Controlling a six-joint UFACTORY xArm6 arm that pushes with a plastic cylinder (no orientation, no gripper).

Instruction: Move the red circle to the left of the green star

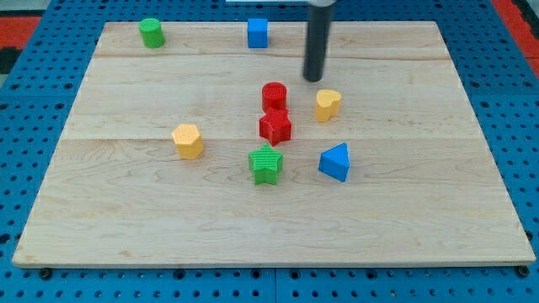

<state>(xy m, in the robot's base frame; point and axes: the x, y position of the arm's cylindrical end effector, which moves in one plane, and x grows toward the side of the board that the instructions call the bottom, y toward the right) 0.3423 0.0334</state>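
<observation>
The red circle point(274, 95) stands near the board's middle, touching a red star-like block point(275, 126) just below it. The green star point(266, 164) lies below both, a little to the view's left. My tip point(314, 78) is up and to the view's right of the red circle, a short gap away, not touching it.
A yellow heart point(328, 104) sits right of the red circle, below my tip. A blue triangle point(335, 162) lies right of the green star. A yellow hexagon point(188, 140) is at the left. A green cylinder point(152, 32) and blue cube point(258, 33) stand along the top edge of the wooden board point(101, 219).
</observation>
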